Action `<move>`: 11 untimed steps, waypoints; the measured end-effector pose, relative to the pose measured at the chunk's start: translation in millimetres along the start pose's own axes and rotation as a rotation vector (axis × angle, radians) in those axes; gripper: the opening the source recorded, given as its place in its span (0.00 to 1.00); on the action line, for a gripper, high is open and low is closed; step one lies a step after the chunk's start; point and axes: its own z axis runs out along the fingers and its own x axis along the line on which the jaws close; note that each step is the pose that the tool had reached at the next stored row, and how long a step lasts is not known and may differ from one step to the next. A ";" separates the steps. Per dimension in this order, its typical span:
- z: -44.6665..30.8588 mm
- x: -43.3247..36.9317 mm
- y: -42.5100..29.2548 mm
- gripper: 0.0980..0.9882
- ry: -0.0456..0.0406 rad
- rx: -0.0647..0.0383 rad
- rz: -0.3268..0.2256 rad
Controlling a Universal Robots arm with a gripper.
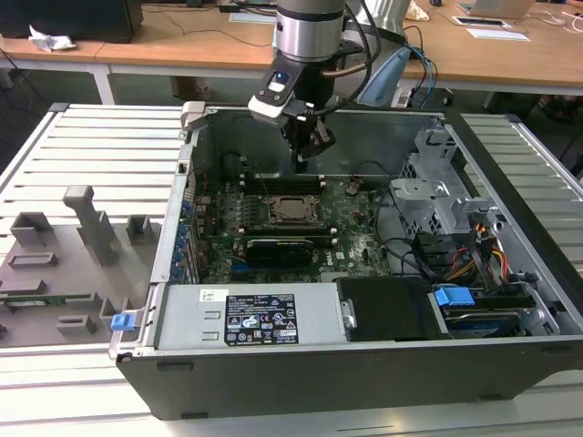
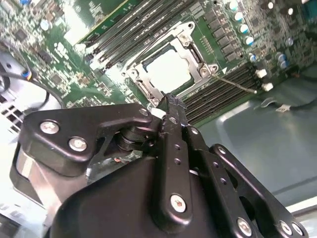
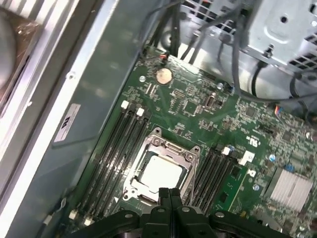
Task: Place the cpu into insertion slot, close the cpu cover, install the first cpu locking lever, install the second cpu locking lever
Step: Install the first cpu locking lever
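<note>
- Cpu is seated in the insertion slot on the green board inside the open computer case; its pale top is seen in both wrist views.
- The cpu cover is laid flat around it, and the pale top is framed by the cover's window.
- A thin lever is seen sticking out from one corner of the slot, across the memory slots.
- The hand is clenched, its fingers pressed together with nothing gripped, and is held above the board close to the slot.
- The case is set on a slatted grey surface.
</note>
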 end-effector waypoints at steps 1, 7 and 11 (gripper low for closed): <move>0.1 0.0 0.0 0.01 0.0004 -0.001 -0.019; 0.3 0.0 0.0 0.01 0.0026 -0.003 -0.127; 0.6 0.0 0.0 0.01 0.0055 -0.007 -0.263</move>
